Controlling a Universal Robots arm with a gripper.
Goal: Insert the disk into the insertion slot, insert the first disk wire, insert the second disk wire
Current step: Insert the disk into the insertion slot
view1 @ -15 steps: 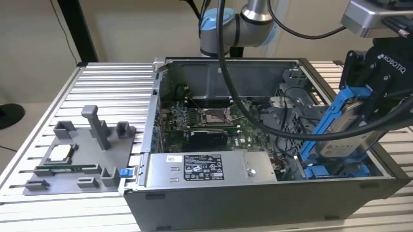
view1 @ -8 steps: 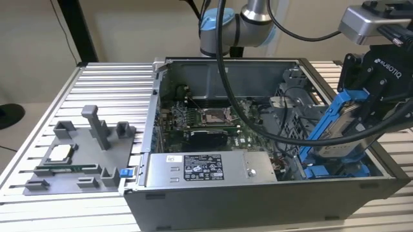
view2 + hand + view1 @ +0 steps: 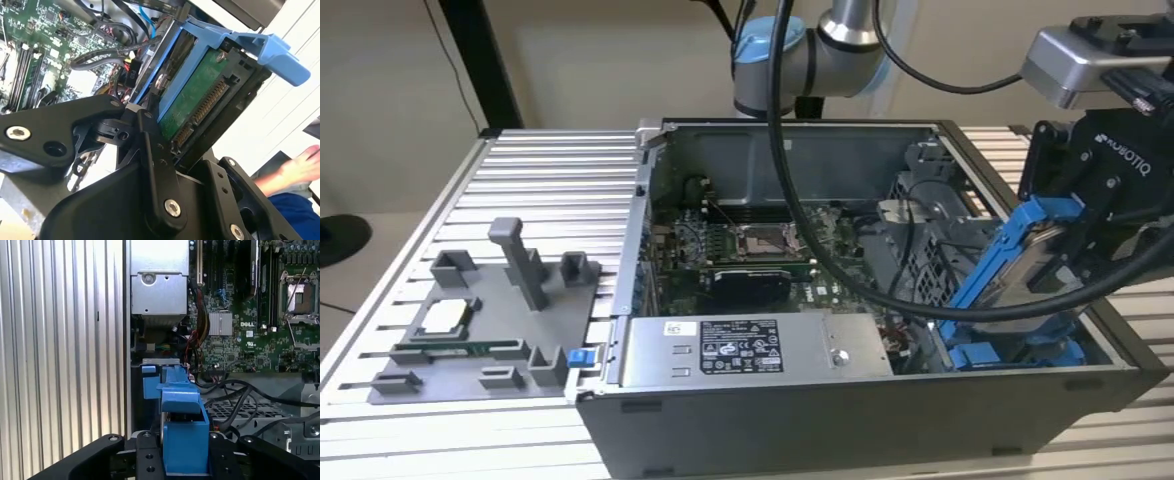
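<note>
1. The grey robot arm with pale-blue joint caps (image 3: 781, 55) reaches across the open dark-grey computer case (image 3: 854, 420) to the exterior view's right.
2. Its black two-finger gripper (image 3: 1087, 245) is clamped on the disk (image 3: 1001, 260), a silver drive in a bright blue plastic carrier.
3. The disk hangs roughly upright above the case's corner bay and is not yet seated.
4. In the second wrist view, the disk's (image 3: 200, 97) green circuit side and connector face the camera.

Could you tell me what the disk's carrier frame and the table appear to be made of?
The carrier frame around the disk looks like moulded plastic: bright blue, matte, with rounded edges. The table looks like bare aluminium, probably: silver-grey, ribbed in parallel slats, with a dull sheen.
</note>
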